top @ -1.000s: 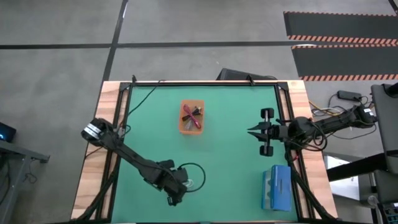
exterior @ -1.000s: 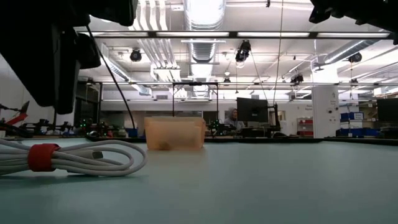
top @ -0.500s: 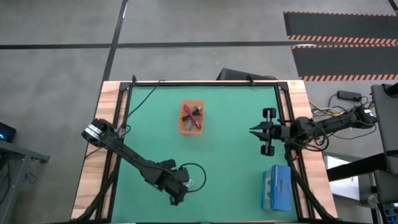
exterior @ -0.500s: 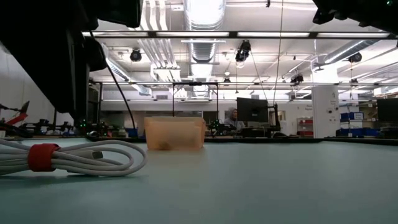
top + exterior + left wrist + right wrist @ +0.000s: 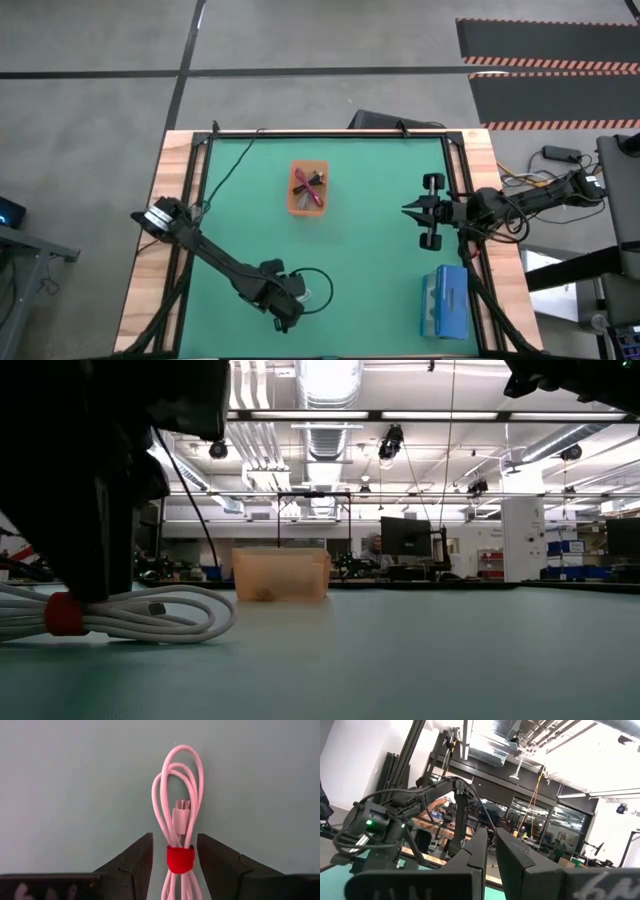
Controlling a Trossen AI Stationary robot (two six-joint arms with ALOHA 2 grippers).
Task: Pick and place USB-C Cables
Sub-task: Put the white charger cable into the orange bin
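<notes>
High view. Against the pictures a second and half a second earlier, the left arm had come down a little, and the left gripper (image 5: 288, 310) now sat lower over the white cable (image 5: 312, 287). The right arm was unchanged beside the blue box (image 5: 444, 302), its right gripper (image 5: 408, 211) pointing toward the orange bin (image 5: 308, 188). The bin held dark red and darker cables; they could not be told apart singly. The white cable lay on the table well apart from the orange bin, on the bin's near side.

Low view. The dark mass of the left arm had spread down and now reached the white cable (image 5: 150, 615) by its red band (image 5: 62, 614); earlier the band stood clear of it. The orange bin (image 5: 281, 574) stood far behind the cable, as before.

Left wrist view. White cable (image 5: 178, 827): thin, folded in long loops, bound by a red band (image 5: 180, 858), one plug end lying within the loops. Left gripper (image 5: 173, 855): fingers narrowly parted, one each side of the band, close beside it but with a gap, not clamped.

Right wrist view. Right gripper (image 5: 491, 847): fingers nearly together, a thin slit between, holding nothing.
</notes>
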